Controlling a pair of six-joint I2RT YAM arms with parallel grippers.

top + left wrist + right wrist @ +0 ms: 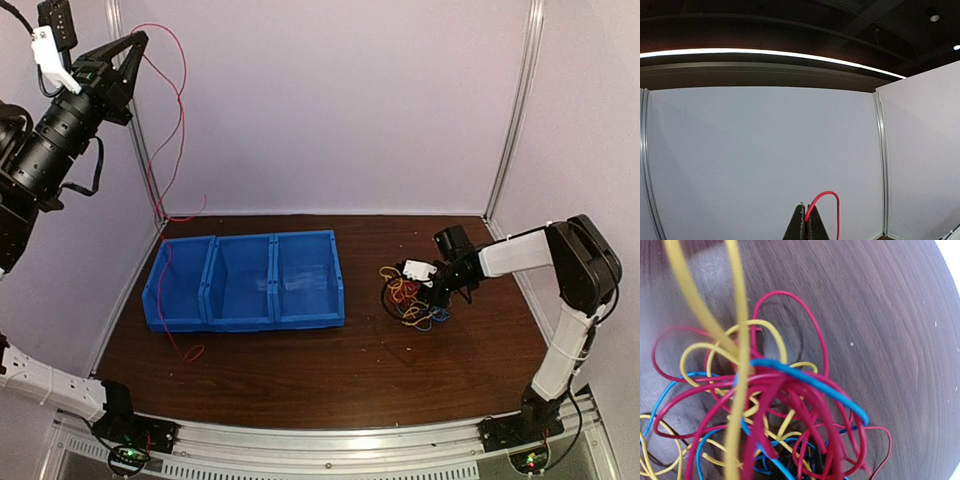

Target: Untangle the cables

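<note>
The cables are mostly a tangled knot (408, 298) of red, blue and yellow strands on the table at the right. My right gripper (425, 290) is pushed into that knot. In the right wrist view the knot (790, 390) fills the lower left and middle of the frame, and the dark tips of the right gripper (795, 465) sit close together, buried among the strands. One long red cable (183, 100) is pulled out and hangs from my left gripper (142, 39), raised high at the upper left. It trails down past the bin to the table. The left gripper (806, 207) is shut on this red cable (835, 200).
A blue three-compartment bin (275, 238) stands on the wooden table left of centre, and the red cable's lower part drapes over its left compartment. White walls with metal posts (510, 110) close in the back and sides. The right arm (570, 270) reaches in from the right.
</note>
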